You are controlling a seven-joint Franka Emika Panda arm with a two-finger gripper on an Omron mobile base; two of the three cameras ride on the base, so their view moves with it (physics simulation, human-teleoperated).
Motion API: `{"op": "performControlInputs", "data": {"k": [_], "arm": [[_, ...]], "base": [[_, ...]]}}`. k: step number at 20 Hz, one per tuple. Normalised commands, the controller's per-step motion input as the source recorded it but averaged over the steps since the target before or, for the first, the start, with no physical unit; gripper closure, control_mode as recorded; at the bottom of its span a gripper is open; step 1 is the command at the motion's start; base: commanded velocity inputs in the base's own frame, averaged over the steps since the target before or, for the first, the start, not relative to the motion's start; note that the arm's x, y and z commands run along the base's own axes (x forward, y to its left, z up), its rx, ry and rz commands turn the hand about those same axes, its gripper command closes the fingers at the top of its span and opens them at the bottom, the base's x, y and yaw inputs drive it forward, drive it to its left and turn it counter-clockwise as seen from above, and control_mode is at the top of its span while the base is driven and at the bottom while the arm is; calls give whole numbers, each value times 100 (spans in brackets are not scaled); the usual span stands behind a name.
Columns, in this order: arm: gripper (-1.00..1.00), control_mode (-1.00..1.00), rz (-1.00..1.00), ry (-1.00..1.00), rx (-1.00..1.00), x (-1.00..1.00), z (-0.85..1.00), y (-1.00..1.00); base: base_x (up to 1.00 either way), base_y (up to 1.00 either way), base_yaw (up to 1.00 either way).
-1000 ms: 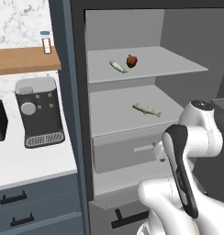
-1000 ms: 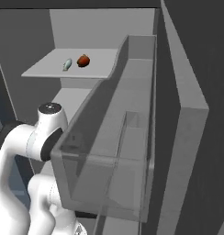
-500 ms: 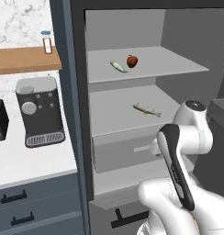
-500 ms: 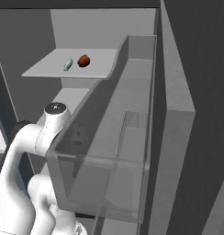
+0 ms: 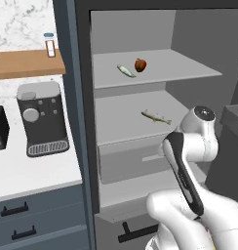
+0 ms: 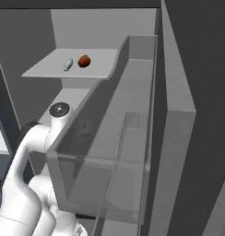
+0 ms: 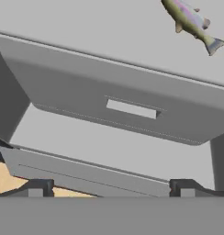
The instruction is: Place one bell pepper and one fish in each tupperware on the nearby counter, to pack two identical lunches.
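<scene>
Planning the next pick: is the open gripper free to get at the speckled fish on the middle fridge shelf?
Probably yes. The speckled fish lies alone on the bare middle shelf, the fridge stands open, and nothing sits between it and the open gripper.

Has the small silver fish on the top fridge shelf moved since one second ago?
No. The small silver fish lies at the same spot on the grey top shelf.

Red bell pepper [image 5: 140, 64], pale silver-green fish [image 5: 125, 71], olive-and-pink speckled fish [image 7: 191, 23], grey shelves [image 5: 189, 73], white counter [image 5: 23, 171], slate-blue drawers [image 5: 38, 219], black-and-grey coffee machine [image 5: 41, 118], brown wooden shelf [image 5: 23, 63], white marbled wall [image 5: 18, 24].
</scene>
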Motion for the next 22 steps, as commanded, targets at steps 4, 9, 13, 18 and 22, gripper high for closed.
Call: {"op": "performControlInputs", "data": {"k": [4, 9, 13, 18, 22], "arm": [[-100, -100, 1, 5, 0, 41, 29, -23], [-100, -100, 0, 10, 0, 61, 3, -26], [-100, -100, 0, 0, 0, 74, 0, -21], [-100, -100, 0, 0, 0, 85, 0, -18], [-100, -100, 0, 0, 0, 79, -4, -6]], "base": [[0, 0, 0], [0, 0, 0], [0, 0, 0], [0, 0, 0], [0, 0, 0]]}}
